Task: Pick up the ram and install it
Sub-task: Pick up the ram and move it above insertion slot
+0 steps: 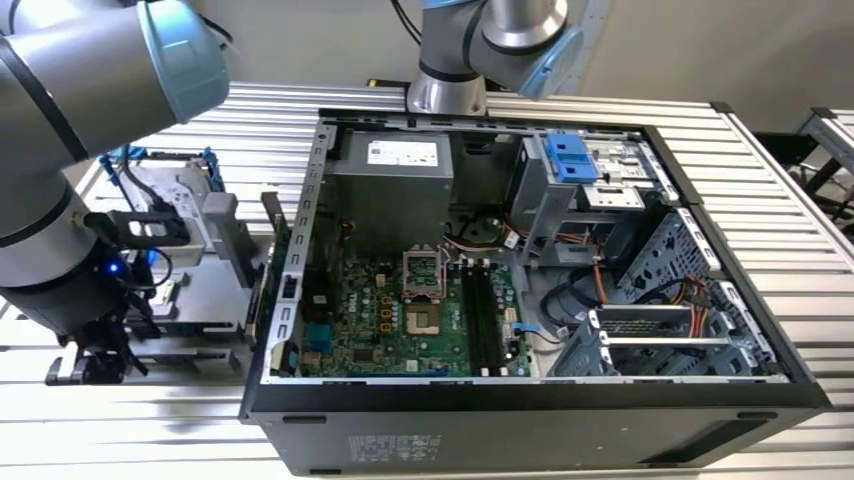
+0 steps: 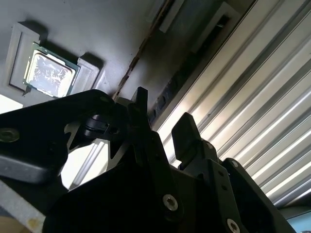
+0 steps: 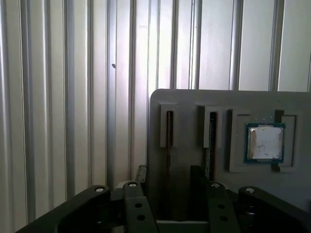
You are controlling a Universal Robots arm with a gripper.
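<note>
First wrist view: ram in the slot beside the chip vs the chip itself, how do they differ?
Shape: the ram is a long narrow strip, while the chip is square.
Pose: the ram stands on edge in a slot, while the chip lies flat in a recess.
Colour: the ram is dark and the chip is silver-topped.
Shared: both sit in the grey holder.

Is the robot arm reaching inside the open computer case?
No, its jaws hang outside the computer case, at the exterior view's left.
</note>
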